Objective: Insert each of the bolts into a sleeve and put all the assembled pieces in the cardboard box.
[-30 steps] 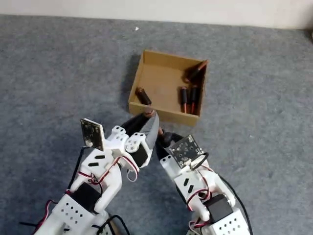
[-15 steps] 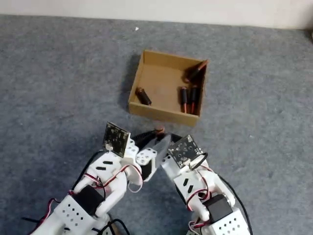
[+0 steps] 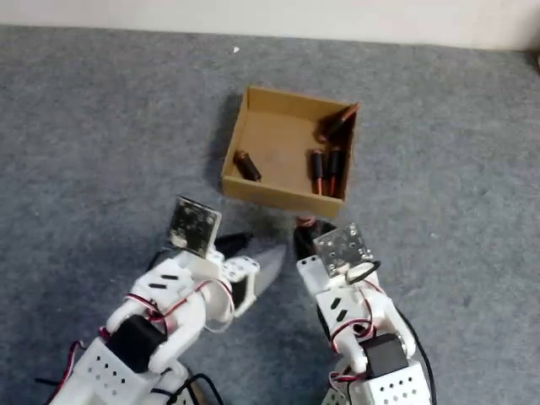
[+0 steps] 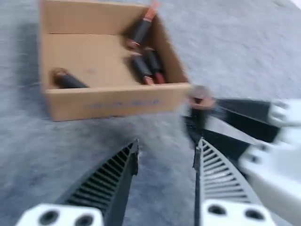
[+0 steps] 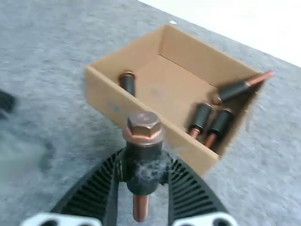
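Boxing an assembled piece, seemingly: clamping a black cylindrical sleeve with copper hex bolt (image 5: 142,141) tight in the right gripper (image 5: 142,165), just outside the near wall of the shallow brown cardboard box (image 3: 278,196). Holding nothing in the widely parted left gripper (image 4: 167,146), near that wall. Probably calling next for lifting over the wall, then releasing.

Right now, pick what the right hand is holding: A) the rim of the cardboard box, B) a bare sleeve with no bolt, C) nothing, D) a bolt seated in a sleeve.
D: in the right wrist view the right hand is shut on a black sleeve, with the head of a copper bolt above it and the shank poking out below.
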